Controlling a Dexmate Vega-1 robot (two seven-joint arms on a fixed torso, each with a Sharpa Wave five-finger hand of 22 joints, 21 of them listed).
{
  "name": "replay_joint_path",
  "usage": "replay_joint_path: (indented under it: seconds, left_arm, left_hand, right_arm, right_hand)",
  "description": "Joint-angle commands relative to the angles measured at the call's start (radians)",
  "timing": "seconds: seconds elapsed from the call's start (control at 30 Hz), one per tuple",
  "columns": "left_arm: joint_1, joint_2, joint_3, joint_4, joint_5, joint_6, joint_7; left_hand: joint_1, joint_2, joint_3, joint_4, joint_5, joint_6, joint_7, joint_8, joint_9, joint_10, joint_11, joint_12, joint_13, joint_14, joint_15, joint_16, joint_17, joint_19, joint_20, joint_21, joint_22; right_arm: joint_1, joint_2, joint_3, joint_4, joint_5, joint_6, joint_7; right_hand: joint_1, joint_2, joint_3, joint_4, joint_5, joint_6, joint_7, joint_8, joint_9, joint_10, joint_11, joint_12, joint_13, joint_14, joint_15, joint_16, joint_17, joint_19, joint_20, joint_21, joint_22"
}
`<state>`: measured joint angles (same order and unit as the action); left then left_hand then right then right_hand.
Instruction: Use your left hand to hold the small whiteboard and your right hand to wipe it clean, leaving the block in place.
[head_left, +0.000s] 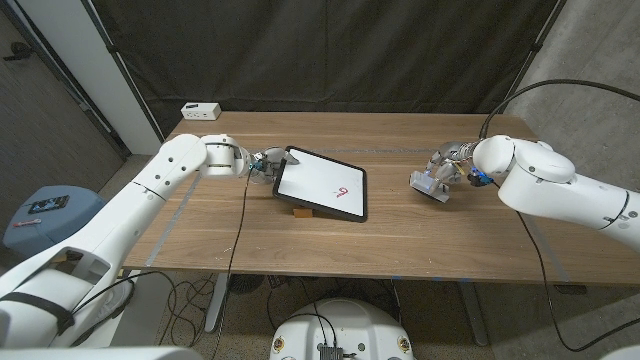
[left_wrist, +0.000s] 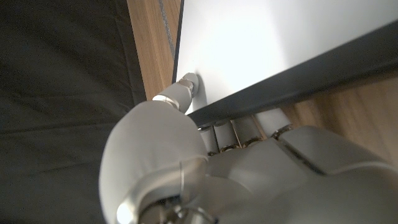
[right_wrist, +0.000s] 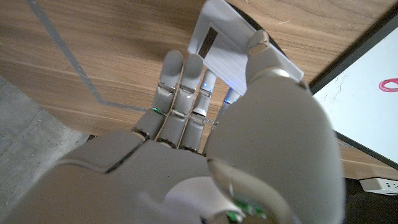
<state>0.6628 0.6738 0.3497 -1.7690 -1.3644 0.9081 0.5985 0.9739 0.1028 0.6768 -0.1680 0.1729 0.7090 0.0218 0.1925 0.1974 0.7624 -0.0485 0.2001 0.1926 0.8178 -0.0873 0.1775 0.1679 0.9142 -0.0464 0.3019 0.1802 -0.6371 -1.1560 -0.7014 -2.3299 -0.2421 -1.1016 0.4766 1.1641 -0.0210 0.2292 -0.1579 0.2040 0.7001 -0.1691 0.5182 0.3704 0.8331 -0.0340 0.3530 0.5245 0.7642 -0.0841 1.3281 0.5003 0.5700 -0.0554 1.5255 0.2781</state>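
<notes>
The small whiteboard (head_left: 322, 183) sits tilted at the middle of the table (head_left: 400, 240), its near edge propped on a wooden block (head_left: 300, 210), with a red mark (head_left: 345, 193) on its white face. The left robot hand (head_left: 263, 164) grips the whiteboard's left edge, thumb on the white face and fingers (left_wrist: 245, 127) under the dark frame. Well apart to the whiteboard's right, the right robot hand (head_left: 440, 172) holds a white eraser (head_left: 428, 185) between thumb and fingers.

Even bright light, wrist views blurred close-up
</notes>
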Motion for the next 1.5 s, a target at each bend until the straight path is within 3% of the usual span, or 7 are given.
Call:
replay_joint_path:
  seconds: [0.03,0.33,0.57,0.67,0.87,1.07,1.5]
  left_arm:
    - [0.036,0.008,-0.006,-0.023,-0.024,-0.043,0.031]
    - [0.044,0.011,-0.006,-0.015,-0.04,-0.068,0.035]
    - [0.057,0.003,-0.006,-0.017,-0.04,-0.104,0.051]
    - [0.057,-0.001,0.0,-0.016,-0.035,-0.115,0.05]
    - [0.057,-0.009,0.003,-0.013,-0.042,-0.123,0.062]
    - [0.061,-0.013,0.005,-0.021,-0.053,-0.129,0.074]
    - [0.079,-0.01,0.012,-0.056,-0.061,-0.146,0.107]
  left_hand:
    - [-0.001,0.0,0.0,0.0,0.006,0.003,-0.003,-0.001,0.003,0.001,-0.006,-0.001,0.002,-0.005,0.001,0.0,0.0,-0.006,-0.001,-0.003,0.004]
    - [-0.001,-0.001,0.0,0.001,0.006,0.004,-0.004,-0.001,0.003,0.002,-0.005,-0.001,0.002,-0.007,-0.001,-0.001,0.0,-0.008,-0.002,-0.004,0.004]
    - [-0.003,-0.001,0.0,0.002,0.006,0.004,-0.003,-0.001,0.003,0.0,-0.008,-0.002,0.002,-0.01,0.0,-0.001,0.0,-0.009,-0.001,-0.005,0.004]
    - [-0.003,0.0,0.0,0.002,0.006,0.005,-0.002,-0.001,0.003,0.002,-0.008,-0.001,0.002,-0.01,0.002,-0.001,0.0,-0.011,0.0,-0.006,0.004]
    - [-0.003,0.0,-0.001,0.002,0.006,0.003,-0.003,-0.001,0.003,0.002,-0.004,-0.001,0.002,-0.011,0.0,-0.001,0.0,-0.014,0.0,-0.007,0.004]
    - [-0.003,0.0,-0.001,0.002,0.006,0.003,-0.003,-0.001,0.003,0.002,-0.001,-0.001,0.002,-0.011,0.001,-0.001,0.0,-0.013,0.0,-0.007,0.004]
    - [-0.001,0.001,0.0,0.001,0.006,0.004,-0.002,-0.001,0.003,0.004,-0.003,0.0,0.001,-0.011,-0.002,-0.001,0.0,-0.012,0.001,-0.007,0.004]
  right_arm:
    - [0.063,0.018,-0.046,-0.018,0.111,-0.116,-0.081]
    - [0.109,0.018,-0.084,-0.015,0.2,-0.151,-0.143]
    - [0.187,0.07,-0.158,-0.009,0.245,-0.239,-0.2]
    - [0.23,0.12,-0.197,0.006,0.272,-0.288,-0.232]
    - [0.265,0.155,-0.222,0.019,0.359,-0.294,-0.312]
    - [0.315,0.147,-0.257,0.016,0.516,-0.294,-0.458]
    - [0.504,0.102,-0.401,0.035,1.035,-0.294,-0.903]
  right_hand:
    - [0.017,0.031,0.006,0.003,0.009,0.039,0.039,0.003,-0.001,0.011,0.002,0.006,0.009,0.009,-0.132,0.005,-0.001,0.012,-0.024,0.007,-0.004]
    - [0.017,0.033,0.005,0.003,0.011,0.042,0.046,0.002,-0.005,0.016,0.009,0.006,0.007,0.008,-0.131,0.007,-0.007,0.014,-0.019,0.013,-0.013]
    - [0.017,0.035,0.005,0.004,0.013,0.044,0.048,0.002,-0.007,0.016,0.012,0.005,0.007,0.007,-0.13,0.009,-0.01,0.015,-0.019,0.016,-0.019]
    - [0.017,0.036,0.004,0.004,0.013,0.044,0.05,0.001,-0.008,0.015,0.016,0.005,0.007,0.006,-0.129,0.011,-0.012,0.015,-0.017,0.018,-0.022]
    - [0.018,0.039,0.004,0.004,0.015,0.048,0.055,0.001,-0.01,0.02,0.019,0.007,0.007,0.005,-0.129,0.012,-0.015,0.016,-0.013,0.02,-0.028]
    - [0.019,0.041,0.004,0.004,0.017,0.054,0.061,0.002,-0.012,0.026,0.025,0.01,0.008,0.007,-0.129,0.015,-0.019,0.021,-0.011,0.024,-0.033]
    - [0.021,0.045,0.003,0.003,0.023,0.062,0.074,0.001,-0.017,0.039,0.03,0.017,0.009,0.023,-0.129,0.029,-0.021,0.032,-0.009,0.044,-0.021]
